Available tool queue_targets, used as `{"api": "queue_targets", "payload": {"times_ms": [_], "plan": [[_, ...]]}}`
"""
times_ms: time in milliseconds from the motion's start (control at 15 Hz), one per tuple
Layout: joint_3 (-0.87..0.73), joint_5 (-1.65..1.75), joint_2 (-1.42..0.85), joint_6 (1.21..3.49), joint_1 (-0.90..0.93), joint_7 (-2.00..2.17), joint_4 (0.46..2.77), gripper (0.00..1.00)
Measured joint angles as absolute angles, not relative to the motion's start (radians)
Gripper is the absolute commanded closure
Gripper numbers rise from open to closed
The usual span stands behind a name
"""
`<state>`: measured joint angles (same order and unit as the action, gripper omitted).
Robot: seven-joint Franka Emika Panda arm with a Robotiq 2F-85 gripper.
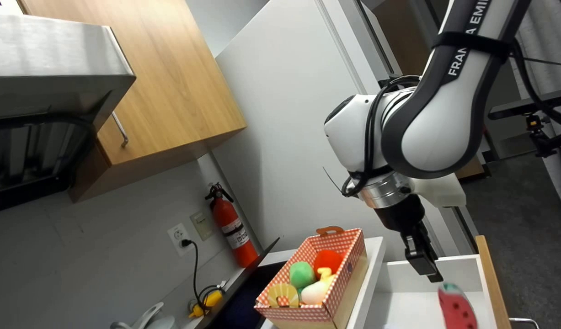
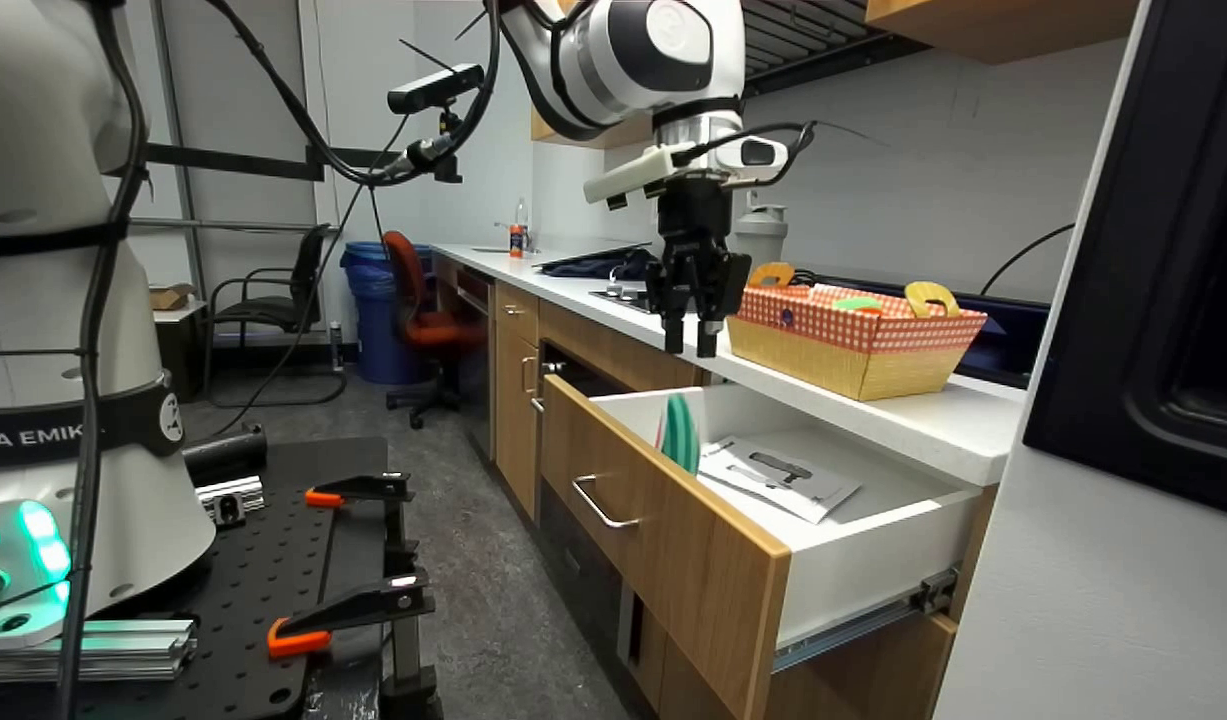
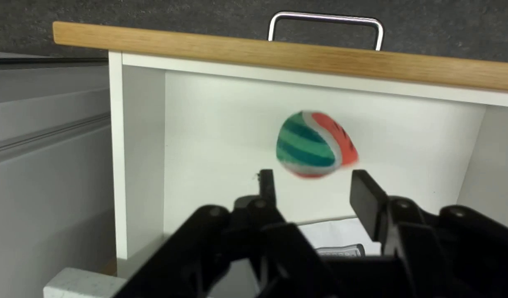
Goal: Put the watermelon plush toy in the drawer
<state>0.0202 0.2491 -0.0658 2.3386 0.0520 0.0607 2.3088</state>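
The claw point(image 2: 691, 342) hangs above the drawer point(image 3: 220, 132) with its fingers spread, holding nothing. The drawer projects beyond the front edge of the counter point(image 2: 958, 415), presumably to permit a straight drop. The melon point(image 3: 305, 142) is below the claw, its lower part within the drawer; blur suggests falling or settling, and floor contact cannot be confirmed. The basket point(image 2: 803, 358) stands near the counter's front corner, likely for easy reach.

Past the front edge of the white bench point(image 2: 963, 417), we have room down into the white wood-fronted drawer point(image 3: 216, 124) around the red-and-green plush watermelon slice point(image 3: 305, 142); by the bench's corner, a red-checked, straw-coloured basket point(image 2: 803, 355) blocks us.
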Motion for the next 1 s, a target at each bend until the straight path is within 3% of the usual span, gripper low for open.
{"api": "queue_targets", "payload": {"times_ms": [133, 200, 1000], "plan": [[0.02, 0.25, -0.066, 2.339, 0.052, 0.061, 2.307, 0.02], [0.02, 0.251, -0.066, 2.339, 0.053, 0.061, 2.306, 0.0], [0.029, 0.24, -0.031, 2.364, 0.057, 0.06, 2.286, 0.0]]}}
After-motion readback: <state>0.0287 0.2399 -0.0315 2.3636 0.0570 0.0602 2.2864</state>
